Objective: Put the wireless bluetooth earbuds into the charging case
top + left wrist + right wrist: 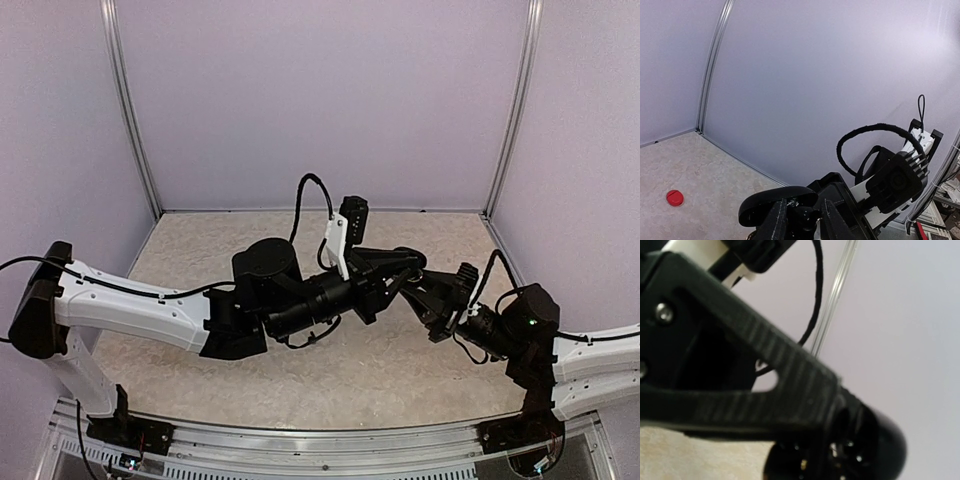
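Gripping narrowly with right gripper a glossy black rounded plastic charging case (776, 201), above worktop (380, 372) middle, meeting left gripper, pinched shut, contents unseen. Align slowly, seat gently. Afterwards fetch small red round earbud (675, 198) near a worktop corner.

Black-and-white arms (140, 305), beige mottled table (400, 370), lilac walls (320, 100) (one red disc (675, 198))

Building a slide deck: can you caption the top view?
Left gripper and right gripper close together above the beige table, arms reaching in from either side.
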Available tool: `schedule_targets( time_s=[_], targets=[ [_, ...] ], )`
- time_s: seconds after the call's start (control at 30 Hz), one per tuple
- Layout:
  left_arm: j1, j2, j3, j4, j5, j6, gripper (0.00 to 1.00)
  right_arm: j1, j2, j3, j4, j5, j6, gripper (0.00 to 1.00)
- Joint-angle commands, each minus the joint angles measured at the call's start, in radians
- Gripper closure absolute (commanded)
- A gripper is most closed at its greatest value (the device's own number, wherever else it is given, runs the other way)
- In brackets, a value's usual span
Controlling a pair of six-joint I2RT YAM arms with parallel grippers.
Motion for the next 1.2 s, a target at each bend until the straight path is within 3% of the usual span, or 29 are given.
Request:
schedule_targets(
  time_s=[0.0, 1.17],
  targets=[
    [0.022, 0.054, 0.001, -0.207, -0.108, -0.017, 0.75, 0.024, -0.055, 0.032, 0.145, -0.089, -0.016, 1.00],
    [-0.031, 0.086, 0.019, -0.283, -0.102, 0.127, 0.80, 0.025, -0.056, 0.042, 0.140, -0.004, 0.033, 1.00]
  ],
)
